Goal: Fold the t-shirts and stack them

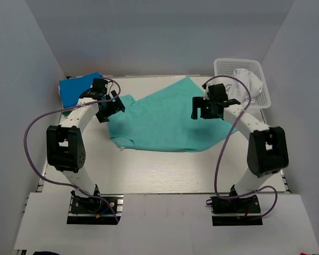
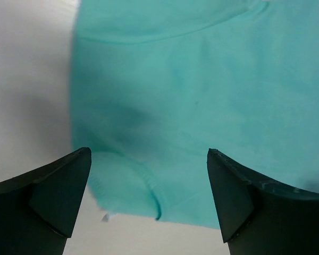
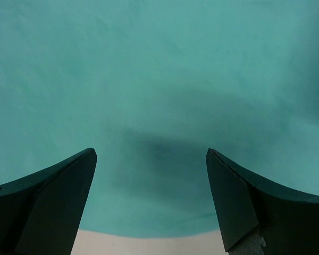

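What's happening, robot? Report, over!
Left gripper open over teal cotton t-shirt, at its left edge. Right gripper open over it too. Shirt not yet neatly folded. Nothing blocking.

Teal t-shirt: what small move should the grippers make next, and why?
Probably lower both open grippers and pinch the teal t-shirt at its edges. The left gripper hangs over its left edge, the right gripper just inside an edge on the right side.
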`<state>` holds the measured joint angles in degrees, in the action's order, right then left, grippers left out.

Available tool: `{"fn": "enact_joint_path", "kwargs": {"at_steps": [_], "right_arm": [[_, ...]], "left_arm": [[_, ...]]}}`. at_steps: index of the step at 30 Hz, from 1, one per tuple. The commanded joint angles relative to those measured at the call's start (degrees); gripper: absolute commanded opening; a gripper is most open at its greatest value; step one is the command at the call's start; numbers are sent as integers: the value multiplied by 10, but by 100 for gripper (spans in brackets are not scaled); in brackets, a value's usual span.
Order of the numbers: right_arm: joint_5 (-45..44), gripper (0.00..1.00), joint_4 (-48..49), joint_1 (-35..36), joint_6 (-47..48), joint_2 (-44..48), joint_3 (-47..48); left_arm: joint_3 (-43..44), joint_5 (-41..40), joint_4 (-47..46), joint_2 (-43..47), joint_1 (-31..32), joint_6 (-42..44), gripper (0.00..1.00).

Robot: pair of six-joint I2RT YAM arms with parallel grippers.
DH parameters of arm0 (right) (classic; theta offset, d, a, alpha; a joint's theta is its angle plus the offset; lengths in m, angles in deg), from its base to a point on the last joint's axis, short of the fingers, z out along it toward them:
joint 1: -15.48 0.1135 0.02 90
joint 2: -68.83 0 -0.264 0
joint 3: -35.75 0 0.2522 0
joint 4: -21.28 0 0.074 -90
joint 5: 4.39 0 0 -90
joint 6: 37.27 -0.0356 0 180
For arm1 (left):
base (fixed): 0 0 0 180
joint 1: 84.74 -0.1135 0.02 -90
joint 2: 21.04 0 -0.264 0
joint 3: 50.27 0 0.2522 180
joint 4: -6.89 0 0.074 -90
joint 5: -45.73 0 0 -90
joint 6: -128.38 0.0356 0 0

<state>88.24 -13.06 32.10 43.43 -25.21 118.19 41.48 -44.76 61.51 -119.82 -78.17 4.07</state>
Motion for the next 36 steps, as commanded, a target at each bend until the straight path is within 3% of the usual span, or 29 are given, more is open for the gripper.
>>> {"fn": "enact_joint_path", "kwargs": {"at_steps": [1,6,11,16,21,25,28,32,36], "right_arm": [[16,89,20,7,-1,-68,42],[12,89,0,17,-15,-112,23],[15,89,15,35,-44,-56,-70],[27,89,-25,65,-69,37,-210],[71,89,-92,116,-135,182,-308],[56,91,-192,137,-126,296,-276],[12,91,-177,135,-93,314,-219],[-81,91,-85,128,-80,239,-166],[-148,91,-51,112,-94,119,-31]], "left_arm": [[25,66,-57,-46,11,-1,100],[25,68,-48,-100,29,16,100],[-8,52,-34,-113,41,21,100],[-103,59,-15,-78,47,-10,100],[-179,59,82,42,53,-31,100],[-159,-3,132,137,59,-31,100],[-93,-50,139,130,59,-37,100],[-12,-118,150,65,41,-107,100],[42,-169,160,6,22,-145,100]]}}
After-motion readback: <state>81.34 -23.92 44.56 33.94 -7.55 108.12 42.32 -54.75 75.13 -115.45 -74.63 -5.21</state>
